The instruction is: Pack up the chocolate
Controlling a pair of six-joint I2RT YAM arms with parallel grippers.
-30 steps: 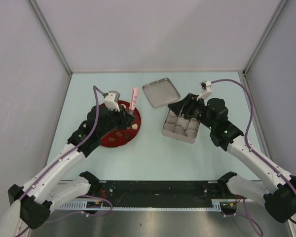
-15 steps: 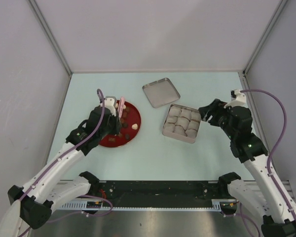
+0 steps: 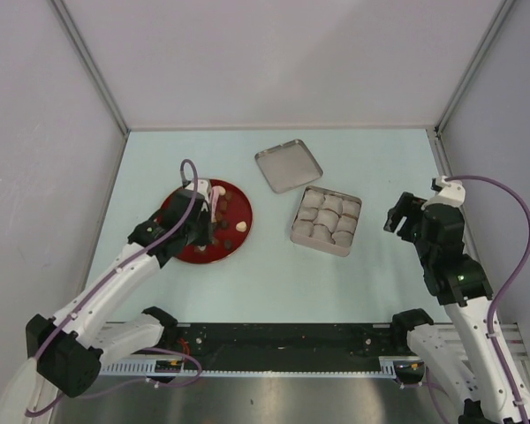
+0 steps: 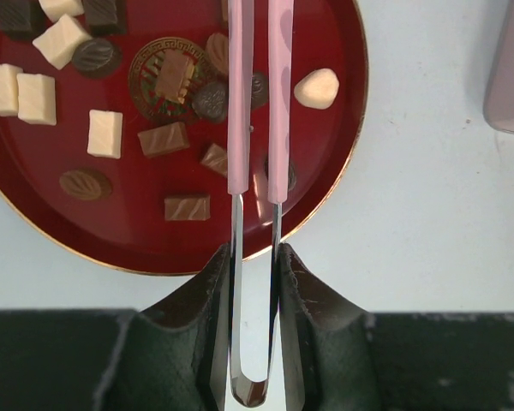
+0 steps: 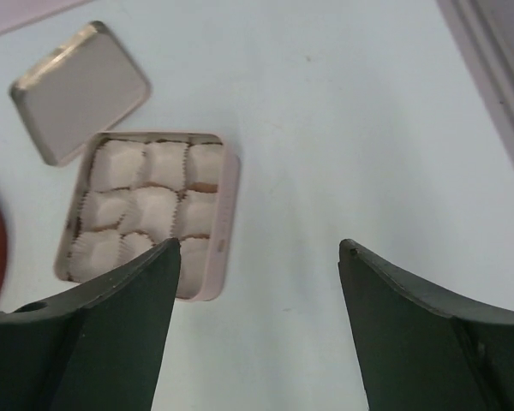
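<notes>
Nearest, the left claw (image 4: 255, 257) is clamped on pink tongs (image 4: 255, 128) whose long axis runs away over the red plate (image 4: 111, 244), where the chocolate (image 4: 104, 133) lies just beneath and beside their arms. Right of the tin (image 5: 229, 205), the right claw (image 5: 259, 248) hangs spread and empty, so the left arm is plainly nearer.

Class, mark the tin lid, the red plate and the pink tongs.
tin lid (image 3: 288, 165), top external view, centre of its flat face.
red plate (image 4: 128, 224), left wrist view, bare red surface.
pink tongs (image 4: 240, 111), left wrist view, left pink arm.
</notes>
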